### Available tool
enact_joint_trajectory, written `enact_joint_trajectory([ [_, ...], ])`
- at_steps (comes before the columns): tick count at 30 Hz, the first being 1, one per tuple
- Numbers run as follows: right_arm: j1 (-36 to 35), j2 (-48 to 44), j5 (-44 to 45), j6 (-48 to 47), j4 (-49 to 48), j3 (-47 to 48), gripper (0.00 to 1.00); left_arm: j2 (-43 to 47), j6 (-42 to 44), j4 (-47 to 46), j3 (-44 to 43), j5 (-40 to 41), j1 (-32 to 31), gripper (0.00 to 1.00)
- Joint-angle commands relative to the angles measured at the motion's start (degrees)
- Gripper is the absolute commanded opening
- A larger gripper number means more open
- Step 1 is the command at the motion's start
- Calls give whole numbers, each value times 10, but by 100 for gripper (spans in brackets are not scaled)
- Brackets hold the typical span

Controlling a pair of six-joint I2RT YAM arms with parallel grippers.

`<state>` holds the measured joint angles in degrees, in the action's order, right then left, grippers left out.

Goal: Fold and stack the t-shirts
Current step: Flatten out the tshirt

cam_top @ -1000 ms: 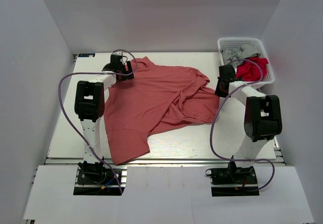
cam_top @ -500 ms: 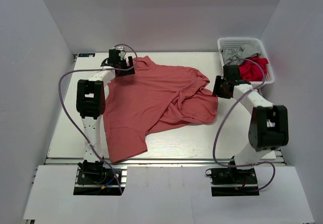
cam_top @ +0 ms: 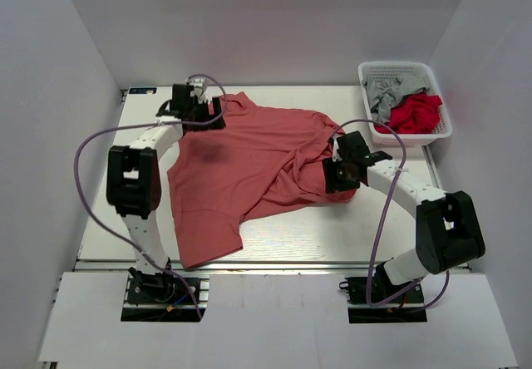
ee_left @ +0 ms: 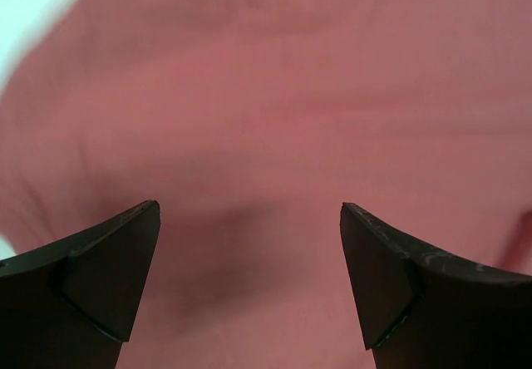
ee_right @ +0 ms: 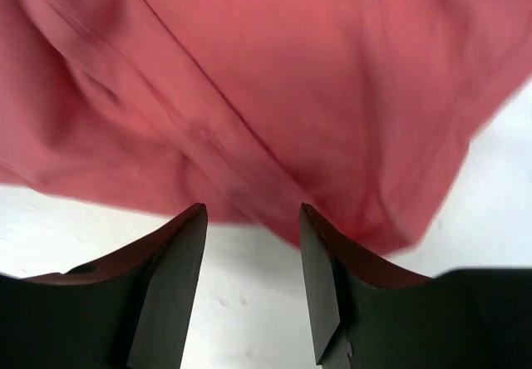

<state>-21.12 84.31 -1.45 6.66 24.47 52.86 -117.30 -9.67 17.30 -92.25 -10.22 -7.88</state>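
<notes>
I saw the white worktop (cam_top: 332, 236) carrying two things. The salmon-red t-shirt (cam_top: 249, 157) lay spread over the left and middle, mostly flat on the left. Its right side was rumpled and doubled over itself. One corner reached close to the near edge. A white mesh basket (cam_top: 397, 73) sat at the far-right corner, apart from the shirt.

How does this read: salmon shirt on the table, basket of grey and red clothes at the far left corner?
Wrong side: the top view shows the basket at the far right corner. The shirt on the table and the grey and red clothes are as stated.
</notes>
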Motion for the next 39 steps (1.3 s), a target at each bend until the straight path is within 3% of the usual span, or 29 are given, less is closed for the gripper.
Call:
enact_joint_trajectory([
  [1,-13,-13,69,-4,51,4,54,119,-19,-16,148,-33,-14,99],
  [9,-51,26,133,-9,105,0,54,245,-52,-42,337,-37,-33,99],
  [21,-81,72,229,-9,118,5,53,162,-47,-40,311,5,-39,99],
  [28,-81,84,286,-4,96,19,36,88,-42,-20,254,29,-28,99],
  [29,-81,86,287,-5,88,24,31,82,-42,-20,248,29,-28,99],
  [30,-81,83,283,-6,82,22,20,82,-42,-25,238,29,-28,99],
  [32,-79,78,276,-12,55,22,13,73,-42,-25,226,39,-28,99],
  [33,-79,75,265,-20,49,23,2,57,-42,-25,213,39,-28,99],
  [39,-68,63,267,-3,-1,29,0,6,-42,-31,153,70,-23,99],
])
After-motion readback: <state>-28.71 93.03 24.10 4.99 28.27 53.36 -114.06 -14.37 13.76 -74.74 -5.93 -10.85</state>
